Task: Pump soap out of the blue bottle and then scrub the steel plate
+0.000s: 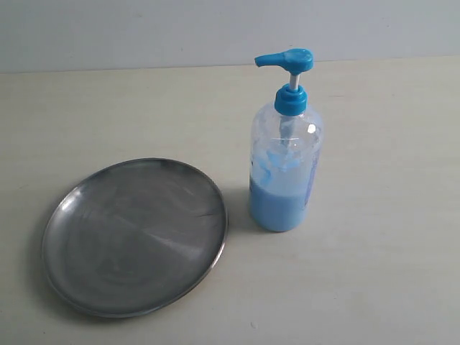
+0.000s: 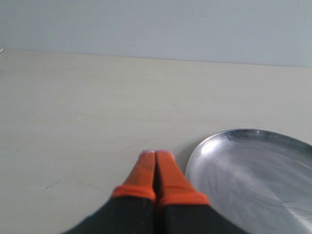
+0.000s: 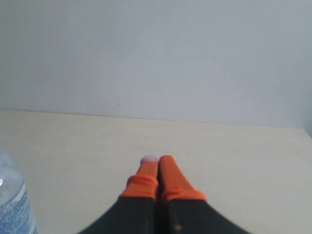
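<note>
The grey steel plate (image 2: 253,180) is lying just beside the left fingers (image 2: 145,171), which are pressing together. The blue bottle (image 1: 286,165), holding pale soap (image 1: 279,208), is standing near the right fingers (image 3: 168,173), also together.

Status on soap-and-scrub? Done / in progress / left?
Done: nothing. The steel plate is bare; the visible soap is inside the blue bottle, pump head up. In hand: nothing; left gripper and right gripper are shut, empty, touching neither. Left: press the pump, get soap onto the plate, scrub. No scrubber is in view.
</note>
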### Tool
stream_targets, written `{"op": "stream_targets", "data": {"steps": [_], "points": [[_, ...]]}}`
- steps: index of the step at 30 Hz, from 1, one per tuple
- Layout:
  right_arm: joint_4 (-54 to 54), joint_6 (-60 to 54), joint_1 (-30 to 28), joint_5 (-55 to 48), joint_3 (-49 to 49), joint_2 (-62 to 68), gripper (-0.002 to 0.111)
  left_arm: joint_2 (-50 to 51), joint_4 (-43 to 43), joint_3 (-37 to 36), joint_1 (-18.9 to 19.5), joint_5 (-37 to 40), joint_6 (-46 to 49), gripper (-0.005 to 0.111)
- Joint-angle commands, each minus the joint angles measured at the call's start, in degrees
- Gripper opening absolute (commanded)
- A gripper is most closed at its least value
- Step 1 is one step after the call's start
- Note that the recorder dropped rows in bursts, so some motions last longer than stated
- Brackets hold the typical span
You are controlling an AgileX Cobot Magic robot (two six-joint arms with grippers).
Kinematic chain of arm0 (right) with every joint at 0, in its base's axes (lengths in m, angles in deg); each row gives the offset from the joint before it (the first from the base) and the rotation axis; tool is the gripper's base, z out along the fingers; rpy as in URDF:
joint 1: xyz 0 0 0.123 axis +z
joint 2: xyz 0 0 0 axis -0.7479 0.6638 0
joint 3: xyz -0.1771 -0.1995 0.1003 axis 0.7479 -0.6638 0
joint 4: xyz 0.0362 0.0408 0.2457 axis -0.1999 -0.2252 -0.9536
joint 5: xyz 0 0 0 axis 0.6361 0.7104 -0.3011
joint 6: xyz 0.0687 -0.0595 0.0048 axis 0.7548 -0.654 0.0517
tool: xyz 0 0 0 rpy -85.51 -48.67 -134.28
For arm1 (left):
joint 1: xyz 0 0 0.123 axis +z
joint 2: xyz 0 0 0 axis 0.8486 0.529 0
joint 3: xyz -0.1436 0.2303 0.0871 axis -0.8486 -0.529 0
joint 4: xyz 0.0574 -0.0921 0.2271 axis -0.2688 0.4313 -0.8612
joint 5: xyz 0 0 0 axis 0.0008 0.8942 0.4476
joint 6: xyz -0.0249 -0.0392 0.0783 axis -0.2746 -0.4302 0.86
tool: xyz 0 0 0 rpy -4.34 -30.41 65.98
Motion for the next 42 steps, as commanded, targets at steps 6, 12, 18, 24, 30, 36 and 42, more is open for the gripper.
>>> {"op": "stream_targets", "data": {"steps": [6, 12, 18, 24, 30, 36, 42], "points": [[0.4, 0.0, -0.2, 0.6, 4.8, 5.4, 0.0, -0.3, 0.4, -0.1, 0.1, -0.5, -0.2, 0.0], [0.4, 0.0, -0.2, 0.5, 5.0, 5.4, 0.0, -0.3, 0.4, -0.1, 0.1, -0.5, -0.2, 0.0], [0.4, 0.0, -0.2, 0.5, 5.0, 5.4, 0.0, -0.3, 0.4, -0.1, 0.1, -0.5, -0.2, 0.0], [0.1, 0.0, -0.2, 0.5, 5.0, 5.4, 0.0, -0.3, 0.4, -0.1, 0.1, -0.5, -0.2, 0.0], [-6.4, 3.2, -0.2, 1.5, 5.0, 5.4, 0.0, -0.3, 0.4, -0.1, 0.1, -0.5, -0.2, 0.0], [-10.2, 1.3, -0.2, -1.4, 5.0, 8.1, 0.0, -0.3, 0.4, -0.1, 0.1, -0.5, -0.2, 0.0], [-24.6, -14.9, -0.2, -4.3, 5.1, 12.0, 0.0, -0.3, 0.4, -0.1, 0.1, -0.5, -0.2, 0.0]]}}
